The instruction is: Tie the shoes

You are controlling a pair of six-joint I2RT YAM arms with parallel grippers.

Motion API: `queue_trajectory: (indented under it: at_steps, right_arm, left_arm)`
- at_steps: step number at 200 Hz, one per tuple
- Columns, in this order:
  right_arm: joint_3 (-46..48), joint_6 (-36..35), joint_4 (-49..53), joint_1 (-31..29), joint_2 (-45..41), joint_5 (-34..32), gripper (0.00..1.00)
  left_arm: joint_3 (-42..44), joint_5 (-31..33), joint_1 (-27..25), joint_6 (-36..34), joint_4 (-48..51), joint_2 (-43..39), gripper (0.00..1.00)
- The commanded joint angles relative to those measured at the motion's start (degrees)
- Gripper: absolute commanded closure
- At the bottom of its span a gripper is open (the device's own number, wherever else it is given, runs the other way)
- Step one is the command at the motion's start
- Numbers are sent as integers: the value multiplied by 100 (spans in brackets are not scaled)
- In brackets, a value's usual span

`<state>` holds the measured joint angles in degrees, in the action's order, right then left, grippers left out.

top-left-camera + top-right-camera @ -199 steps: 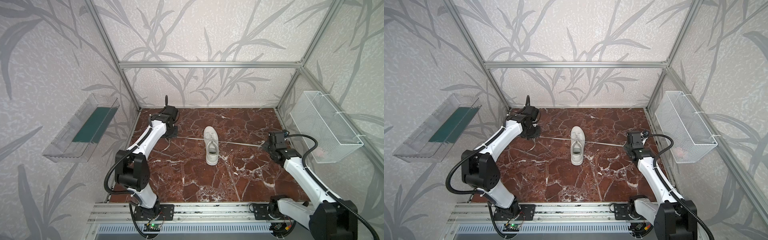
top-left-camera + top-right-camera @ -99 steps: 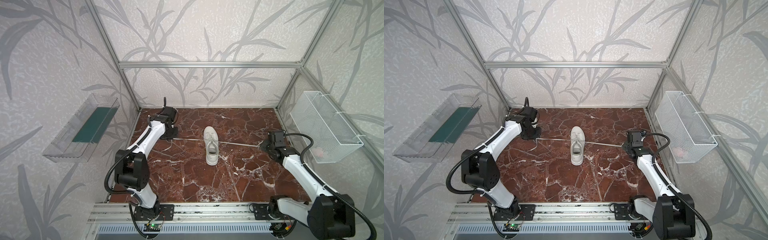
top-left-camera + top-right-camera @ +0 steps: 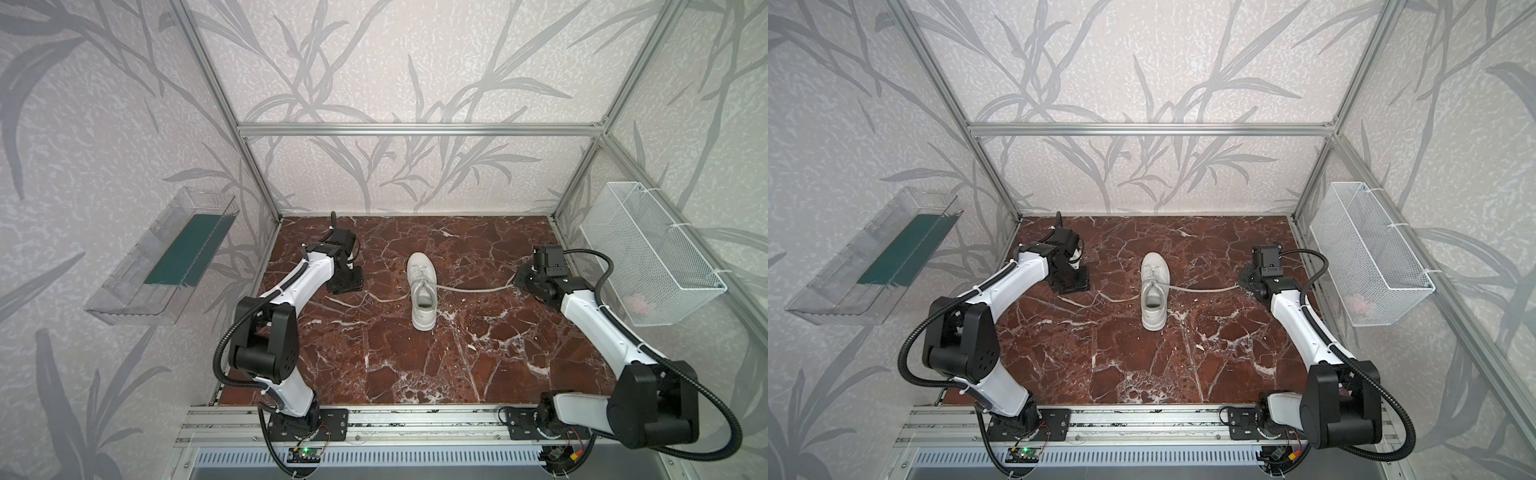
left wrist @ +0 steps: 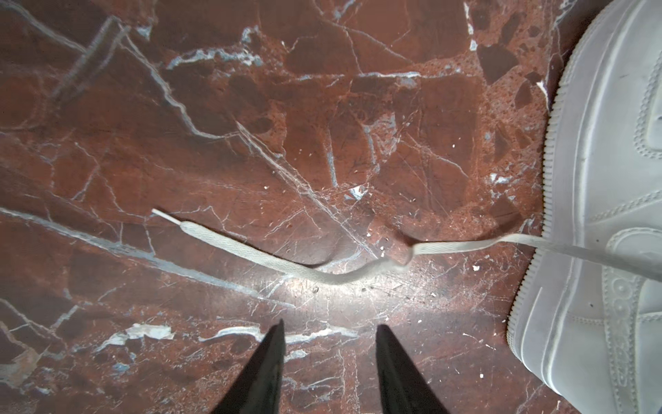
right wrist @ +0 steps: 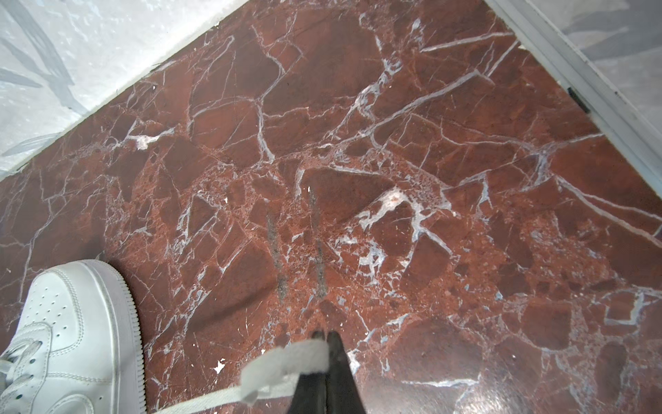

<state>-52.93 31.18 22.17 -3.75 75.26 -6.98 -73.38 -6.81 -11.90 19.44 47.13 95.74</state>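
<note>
The left fingers [image 4: 267, 365] stand partly apart with nothing between them, above the bare counter [image 3: 415, 374]. Just beyond their tips the left lace [image 4: 286, 267] lies slack and wavy on the marble, its tip free. The right fingers [image 5: 338, 369] are pinched together on the right lace [image 5: 286, 358], which sags a little on its way back to the sneaker [image 3: 423, 291].

The sneaker sits upright mid-counter, toe toward the back wall, well apart from both arms. The left fingers work about midway between the sneaker and the counter's left edge. The right fingers are near its right edge, by the wall that carries the wire basket [image 3: 652, 253]. A broad stretch of marble lies between the sneaker's heel and the front rail [image 3: 415, 419].
</note>
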Motion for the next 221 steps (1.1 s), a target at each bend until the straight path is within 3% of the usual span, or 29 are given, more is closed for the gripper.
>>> queue_trajectory:
  at_steps: [1,47,146,194,221]
  right_arm:
    - [-316,-138,94,-27,148,83,100]
    - [-675,-333,74,-292,257,293,100]
    - [-2656,-560,335,-2102,1358,1358,100]
    - [-3671,-277,495,-2593,2142,1851,100]
    - [-3820,-117,292,-2922,2221,1738,100]
  left_arm:
    - [-38,271,55,8,54,-245,50]
    - [-16,488,188,-72,81,-333,47]
    - [113,330,291,-63,-104,-342,47]
    - [156,321,341,-56,-95,-416,47]
    - [243,295,357,-40,-103,-451,47]
